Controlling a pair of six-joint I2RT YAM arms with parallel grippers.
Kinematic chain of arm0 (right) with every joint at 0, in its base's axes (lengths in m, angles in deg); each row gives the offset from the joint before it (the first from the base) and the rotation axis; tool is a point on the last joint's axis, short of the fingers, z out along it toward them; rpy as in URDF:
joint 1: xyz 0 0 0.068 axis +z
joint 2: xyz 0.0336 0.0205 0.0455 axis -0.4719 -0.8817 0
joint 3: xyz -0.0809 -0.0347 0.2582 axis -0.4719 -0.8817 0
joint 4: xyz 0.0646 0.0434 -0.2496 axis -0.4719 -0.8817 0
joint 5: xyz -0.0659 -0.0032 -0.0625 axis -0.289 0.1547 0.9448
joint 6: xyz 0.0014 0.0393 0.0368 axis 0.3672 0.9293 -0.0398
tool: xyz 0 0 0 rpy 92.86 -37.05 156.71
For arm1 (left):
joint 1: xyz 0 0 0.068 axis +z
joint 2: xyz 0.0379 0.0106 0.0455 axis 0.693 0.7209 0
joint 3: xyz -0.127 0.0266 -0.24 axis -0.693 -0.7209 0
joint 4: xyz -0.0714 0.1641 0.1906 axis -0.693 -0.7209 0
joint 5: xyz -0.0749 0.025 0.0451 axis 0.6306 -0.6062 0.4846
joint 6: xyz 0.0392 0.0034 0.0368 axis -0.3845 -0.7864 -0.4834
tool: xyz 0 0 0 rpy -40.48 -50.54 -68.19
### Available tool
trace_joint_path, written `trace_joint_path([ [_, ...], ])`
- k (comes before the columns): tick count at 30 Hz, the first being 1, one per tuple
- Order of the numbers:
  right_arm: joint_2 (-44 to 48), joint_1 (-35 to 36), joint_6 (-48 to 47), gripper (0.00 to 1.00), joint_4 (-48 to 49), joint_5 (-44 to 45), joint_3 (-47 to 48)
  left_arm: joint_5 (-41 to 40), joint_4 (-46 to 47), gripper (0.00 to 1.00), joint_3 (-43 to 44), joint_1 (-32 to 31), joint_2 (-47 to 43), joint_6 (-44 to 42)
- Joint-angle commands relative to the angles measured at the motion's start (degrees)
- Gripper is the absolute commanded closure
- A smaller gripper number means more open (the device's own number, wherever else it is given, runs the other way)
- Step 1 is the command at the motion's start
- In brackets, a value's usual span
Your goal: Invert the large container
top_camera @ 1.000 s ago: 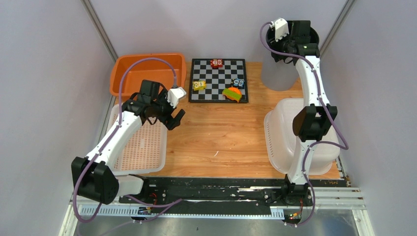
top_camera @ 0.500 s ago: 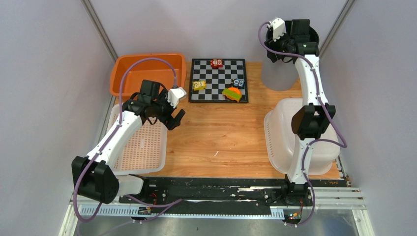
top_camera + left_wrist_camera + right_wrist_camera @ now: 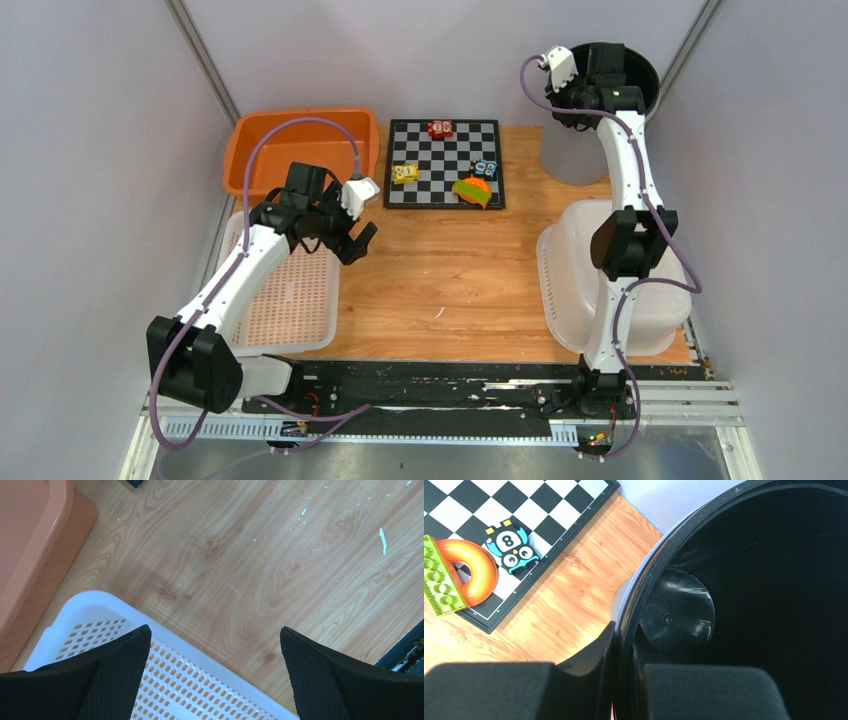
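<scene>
The right fingers [image 3: 704,692] now pinch the large container [image 3: 572,155] by its rim (one inside, one outside), and its black mouth shifts away from the chessboard [image 3: 445,150].

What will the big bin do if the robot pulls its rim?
Probably tip: the bin looks tall and empty, and the right gripper pinches only its rim. Its thin wall may flex. The glossy inside could be slippery.
</scene>
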Motion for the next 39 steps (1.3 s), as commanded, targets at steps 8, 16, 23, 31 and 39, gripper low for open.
trace_joint_path([
  [8, 9.06, 0.94, -3.07, 0.98, 5.25, 2.49, -4.50, 0.82, 0.60, 0.00, -0.21, 0.42, -0.24, -0.51],
  [16, 18.58, 2.58, -0.09, 0.98, 9.34, 2.90, -8.01, 0.16, 1.34, 0.00, -0.45, 0.44, -1.43, -0.19],
  [23, 28.22, 6.92, 1.20, 0.98, 10.79, 1.53, -12.78, -4.21, 3.44, 0.00, -0.41, 0.46, -3.22, 1.00],
  [31, 39.07, 19.39, 1.76, 0.98, 10.35, -0.30, -22.20, -2.79, 1.63, 0.00, 9.03, 12.33, -3.68, 5.97],
  [39, 38.70, 36.58, 3.86, 0.98, 5.74, 0.21, -20.82, 5.13, -0.05, 0.00, 16.44, 33.03, -4.17, 13.83],
])
